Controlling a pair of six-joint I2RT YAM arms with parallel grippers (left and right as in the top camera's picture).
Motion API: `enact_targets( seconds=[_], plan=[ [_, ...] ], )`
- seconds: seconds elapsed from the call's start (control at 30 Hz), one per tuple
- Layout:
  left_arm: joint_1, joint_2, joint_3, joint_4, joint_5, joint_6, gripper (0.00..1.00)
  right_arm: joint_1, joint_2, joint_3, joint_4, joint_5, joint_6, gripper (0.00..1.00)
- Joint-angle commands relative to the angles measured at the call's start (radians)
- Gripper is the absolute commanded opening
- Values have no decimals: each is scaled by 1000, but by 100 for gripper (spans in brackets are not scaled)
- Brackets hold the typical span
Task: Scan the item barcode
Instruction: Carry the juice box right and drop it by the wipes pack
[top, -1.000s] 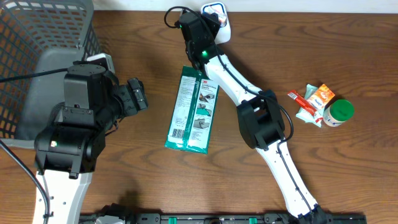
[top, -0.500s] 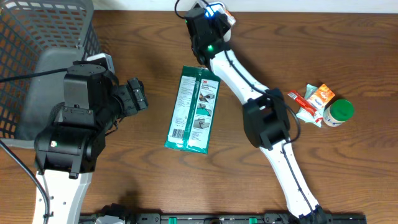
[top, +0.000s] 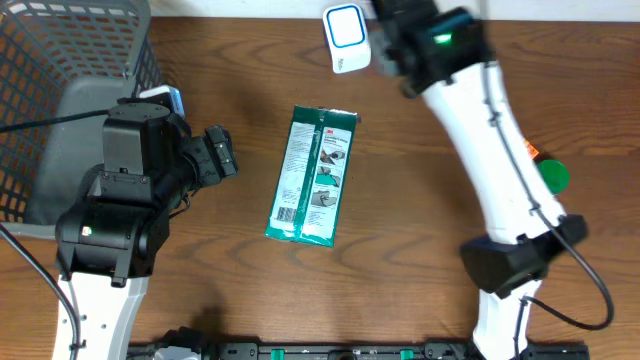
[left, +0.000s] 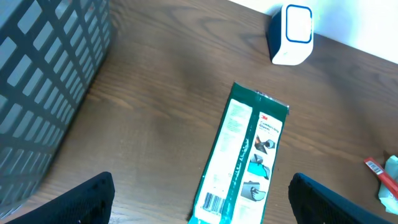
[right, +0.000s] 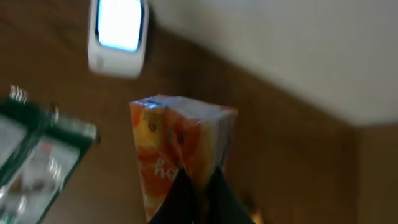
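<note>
Swung clear of its earlier place over the scanner, the right arm now reaches in from the scanner's 3 o'clock side. The scanner's lit face is uncovered, and the forearm crosses just beside a green lid. In the right wrist view the right gripper pinches the lower end of an orange carton. The carton stands upright above the fingers, and the scanner sits at its 11 o'clock, apart from it. The left gripper is spread wide and holds nothing. A green packet lies flat on the table, below and between its fingers in the wrist view. From overhead the packet is at the gripper's 3 o'clock, not touching it.
</note>
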Motion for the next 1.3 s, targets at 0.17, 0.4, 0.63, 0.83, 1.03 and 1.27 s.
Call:
enact_targets(
  seconds=[0.17,0.4,0.63,0.83,1.03,1.27],
  plan=[
    [-1,-1,8,1,1,2,90,-249,59,-119,-154,-341,134,1],
    [-1,-1,8,0,1,2,90,-364,59,-395,-134,-347,134,1],
    [-1,-1,8,1,1,2,90,-401,59,-621,-112,-336,126,1],
    [-1,-1,8,1,1,2,91,-401,59,-703,-99,-264,125,79],
    [-1,-1,8,0,1,2,90,-401,59,-705,-100,-272,125,99],
    [-1,-1,8,1,1,2,91,-401,59,-705,-95,-272,124,90]
  ],
)
